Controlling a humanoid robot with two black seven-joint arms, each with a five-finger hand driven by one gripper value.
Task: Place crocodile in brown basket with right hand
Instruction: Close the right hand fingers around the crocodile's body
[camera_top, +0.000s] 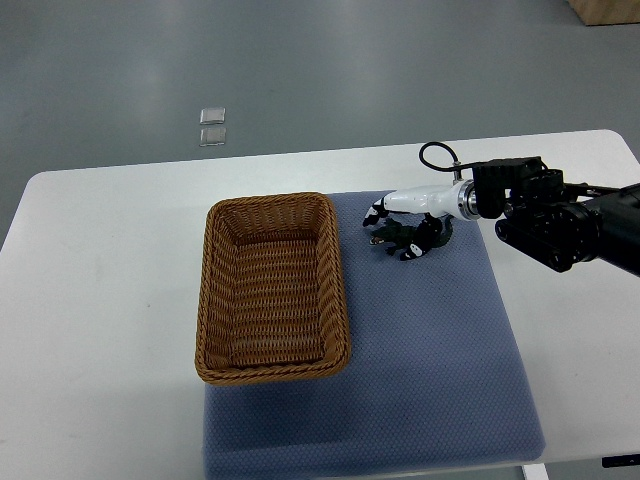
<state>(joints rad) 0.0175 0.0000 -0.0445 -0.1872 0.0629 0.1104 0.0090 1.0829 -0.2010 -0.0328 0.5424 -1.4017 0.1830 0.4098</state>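
right hand curled around crocodile | on blue mat | just outside brown basket right rim

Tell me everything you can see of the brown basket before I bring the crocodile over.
The basket is rectangular, brown woven wicker with a thicker braided rim and sloping walls. It stands upright and empty, its long side running away from the camera, along the left edge of the blue mat on the white table. Nothing touches it. The right hand and the crocodile sit just off its far right corner.
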